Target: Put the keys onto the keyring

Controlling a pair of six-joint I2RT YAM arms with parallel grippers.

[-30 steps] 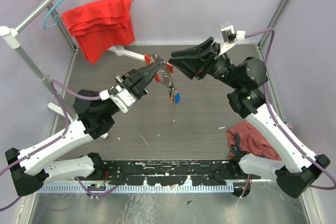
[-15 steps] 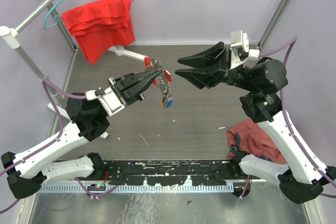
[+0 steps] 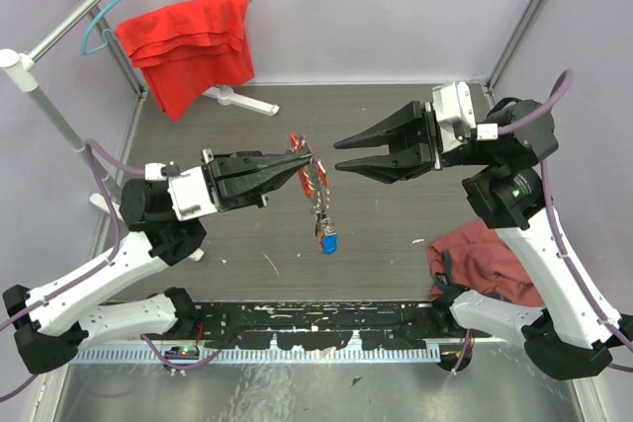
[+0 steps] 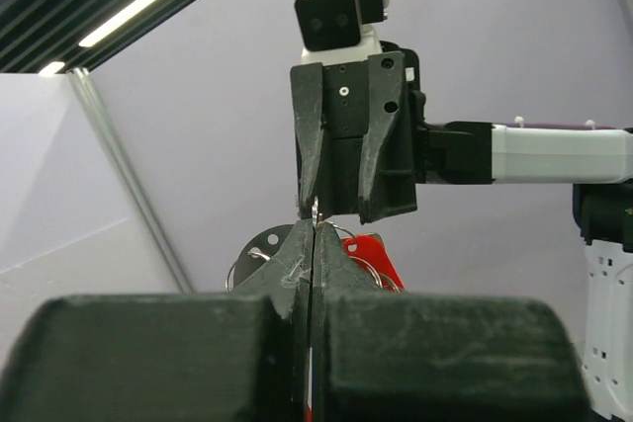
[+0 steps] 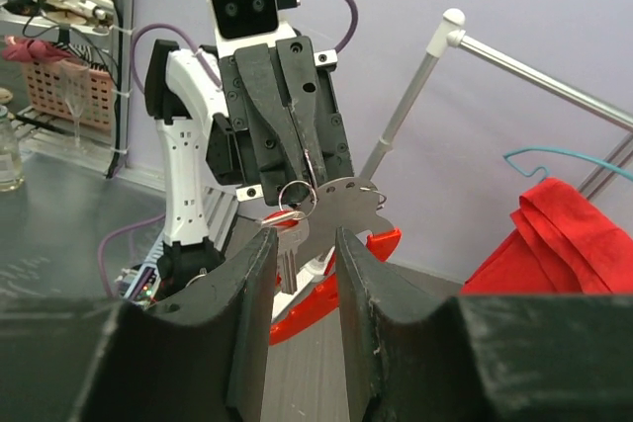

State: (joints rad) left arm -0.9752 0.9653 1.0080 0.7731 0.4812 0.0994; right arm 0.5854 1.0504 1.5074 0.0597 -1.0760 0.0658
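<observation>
Pinching the keyring (image 5: 295, 192) in my closed left gripper (image 3: 302, 159), I need to square my right gripper (image 3: 339, 156), jaws parted, on the keys (image 3: 321, 207) before closing.

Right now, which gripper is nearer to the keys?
Left. The left gripper is shut on the top of the keys, which hang below it. The right gripper, jaws open, faces them from the right, close by.

Shiny silver metal keys (image 3: 318, 193), soft matt red cloth (image 3: 188, 46), dark wood-grain table (image 3: 396, 224)
</observation>
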